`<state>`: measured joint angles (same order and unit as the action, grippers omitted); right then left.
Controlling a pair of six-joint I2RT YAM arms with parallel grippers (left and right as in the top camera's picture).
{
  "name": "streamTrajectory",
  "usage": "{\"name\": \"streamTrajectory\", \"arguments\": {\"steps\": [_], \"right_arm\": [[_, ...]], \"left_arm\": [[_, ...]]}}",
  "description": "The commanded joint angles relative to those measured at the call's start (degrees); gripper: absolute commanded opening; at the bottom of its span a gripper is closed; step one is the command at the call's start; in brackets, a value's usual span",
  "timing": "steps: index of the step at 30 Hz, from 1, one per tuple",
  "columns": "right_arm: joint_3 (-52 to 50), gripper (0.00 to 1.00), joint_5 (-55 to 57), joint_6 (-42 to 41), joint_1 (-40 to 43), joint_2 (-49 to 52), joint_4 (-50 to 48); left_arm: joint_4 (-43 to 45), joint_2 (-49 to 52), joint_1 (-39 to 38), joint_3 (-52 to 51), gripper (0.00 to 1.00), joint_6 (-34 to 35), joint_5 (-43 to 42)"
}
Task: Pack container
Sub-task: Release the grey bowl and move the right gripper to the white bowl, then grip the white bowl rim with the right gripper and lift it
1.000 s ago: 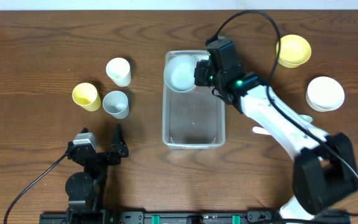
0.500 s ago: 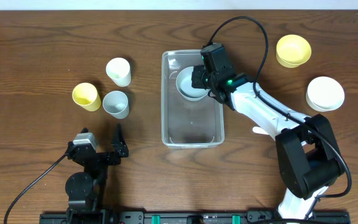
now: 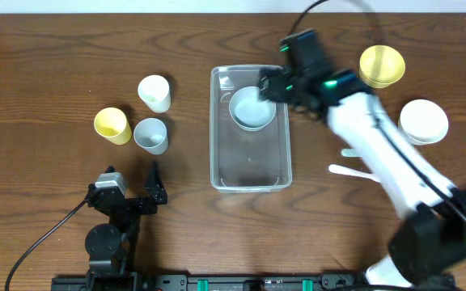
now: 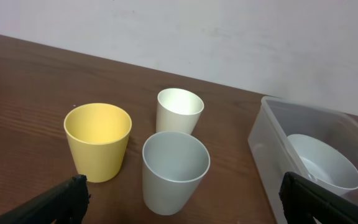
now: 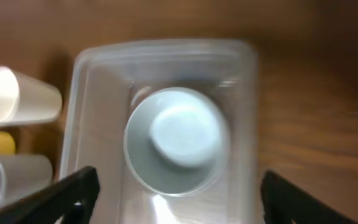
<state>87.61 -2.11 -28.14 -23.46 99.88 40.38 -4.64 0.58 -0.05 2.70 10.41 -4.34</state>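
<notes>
The clear container [image 3: 249, 166] stands mid-table, long side running away from me. A pale-blue bowl [image 3: 252, 108] lies upright in its far half, free of any finger. My right gripper [image 3: 273, 85] hovers open over the container's far right edge. In the right wrist view the bowl [image 5: 176, 140] sits inside the container [image 5: 166, 50], and the right gripper [image 5: 178, 180] spreads wider than the bowl with no contact. My left gripper [image 3: 132, 179] rests open near the front left, empty; in its own view the left gripper [image 4: 182, 193] faces three cups.
Yellow cup [image 3: 112, 125], white cup [image 3: 154, 92] and pale cup [image 3: 151, 135] stand left of the container. A yellow bowl [image 3: 382, 65] and white bowl [image 3: 423, 121] sit at the right. Pale-blue and white utensils [image 3: 354, 170] lie under the right arm.
The right gripper carried the pale-blue bowl a little toward the container's middle, opened and let go of it, then rose a little. The left arm has not moved.
</notes>
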Motion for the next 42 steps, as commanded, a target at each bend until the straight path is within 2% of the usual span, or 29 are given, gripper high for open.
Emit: {"name": "streamTrajectory", "arguments": {"steps": [1,11,18,27,42], "right_arm": [[1.95,0.87,4.07,-1.14,7.85,-5.14,4.13],[0.98,0.89,4.31,-9.31,32.46,-3.85,22.75],[-4.33,0.93,5.31,-12.63,44.06,-3.19,24.52],[-17.11,0.93,5.27,-12.74,50.97,-3.19,11.89],[-29.03,0.86,5.11,-10.54,51.15,-3.17,-12.28]], "left_arm": [[-0.76,-0.24,0.13,-1.64,0.98,-0.94,-0.39],[-0.76,-0.24,0.13,-1.64,0.98,-0.94,-0.42],[-0.76,-0.24,0.13,-1.64,0.98,-0.94,-0.39],[-0.76,-0.24,0.13,-1.64,0.98,-0.94,-0.39],[-0.76,-0.24,0.13,-1.64,0.98,-0.94,-0.39]]}}
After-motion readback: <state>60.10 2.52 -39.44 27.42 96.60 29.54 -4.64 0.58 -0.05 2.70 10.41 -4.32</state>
